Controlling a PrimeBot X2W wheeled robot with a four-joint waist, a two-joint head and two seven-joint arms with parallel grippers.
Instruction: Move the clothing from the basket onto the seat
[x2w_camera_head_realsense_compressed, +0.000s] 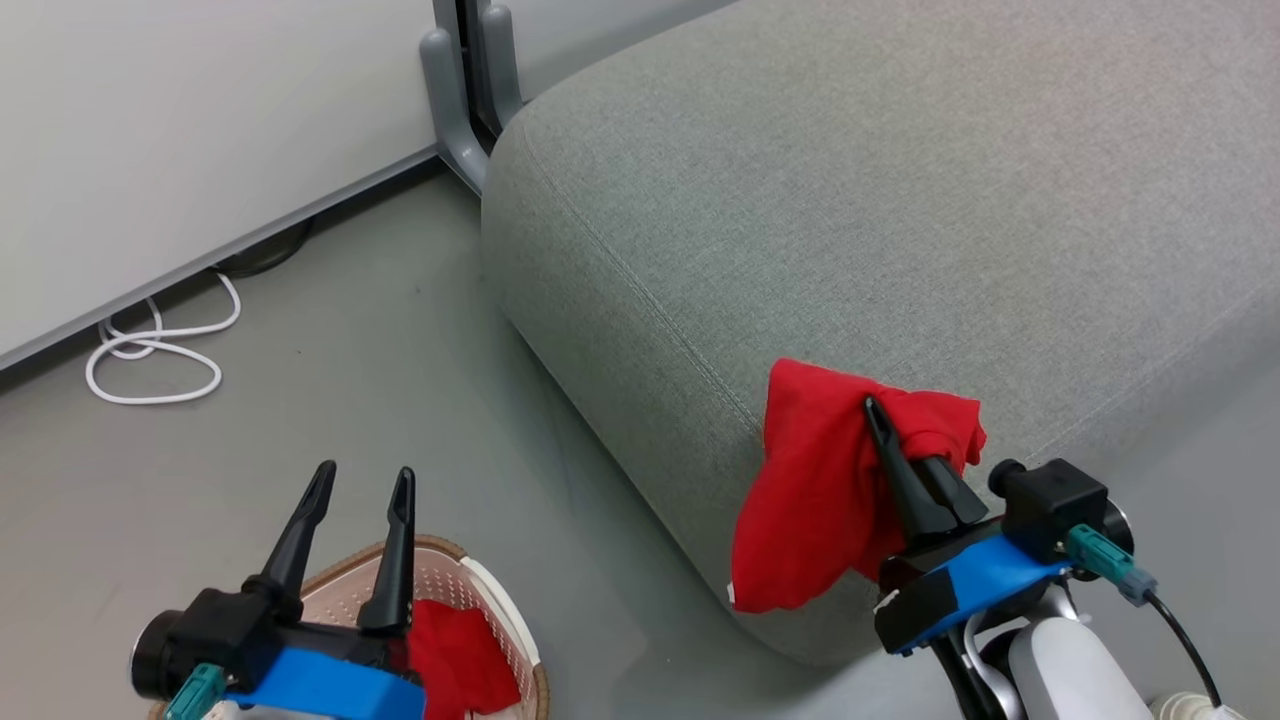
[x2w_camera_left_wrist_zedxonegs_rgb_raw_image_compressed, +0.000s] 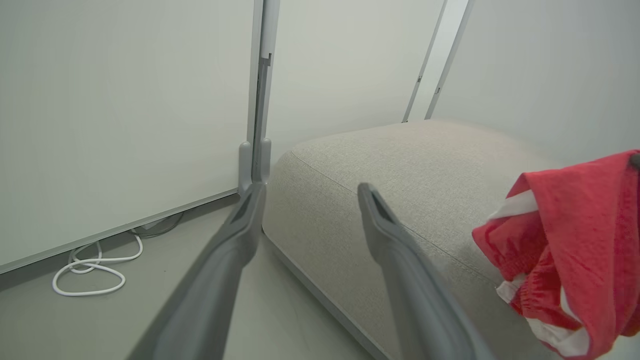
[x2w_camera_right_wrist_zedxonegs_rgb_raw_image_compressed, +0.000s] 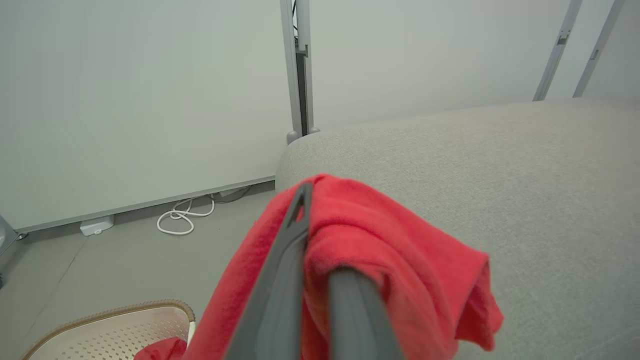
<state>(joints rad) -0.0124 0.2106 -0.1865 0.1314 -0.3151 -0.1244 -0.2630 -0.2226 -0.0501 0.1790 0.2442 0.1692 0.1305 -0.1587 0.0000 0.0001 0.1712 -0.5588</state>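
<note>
Down at the lower right of the head view, the right gripper (x2w_camera_head_realsense_compressed: 895, 430) was clamped on a red garment (x2w_camera_head_realsense_compressed: 810, 490), which hung bunched in front of the front edge of the grey seat (x2w_camera_head_realsense_compressed: 850, 200). Couldn't tell if the cloth was actually touching the cushion. At the lower left, the left gripper (x2w_camera_head_realsense_compressed: 364, 472) had its fingers apart with nothing between them, right above the basket (x2w_camera_head_realsense_compressed: 505, 600) on the floor (x2w_camera_head_realsense_compressed: 350, 400). A second red garment (x2w_camera_head_realsense_compressed: 455, 655) lay crumpled inside the basket. A white cable (x2w_camera_head_realsense_compressed: 150, 350) was looped on the floor by the wall.

Left wrist view: the two fingers stood wide apart and empty, pointing toward the corner of the seat (x2w_camera_left_wrist_zedxonegs_rgb_raw_image_compressed: 400, 160). The held garment (x2w_camera_left_wrist_zedxonegs_rgb_raw_image_compressed: 575, 240) dangled at the right edge, and you could see white stripes on it.

Right wrist view: both fingers were pressed close together with red fabric (x2w_camera_right_wrist_zedxonegs_rgb_raw_image_compressed: 400, 260) pinched between them and draped over the tips, the seat (x2w_camera_right_wrist_zedxonegs_rgb_raw_image_compressed: 500, 175) behind. The basket rim (x2w_camera_right_wrist_zedxonegs_rgb_raw_image_compressed: 115, 325) peeked in at the bottom left.
</note>
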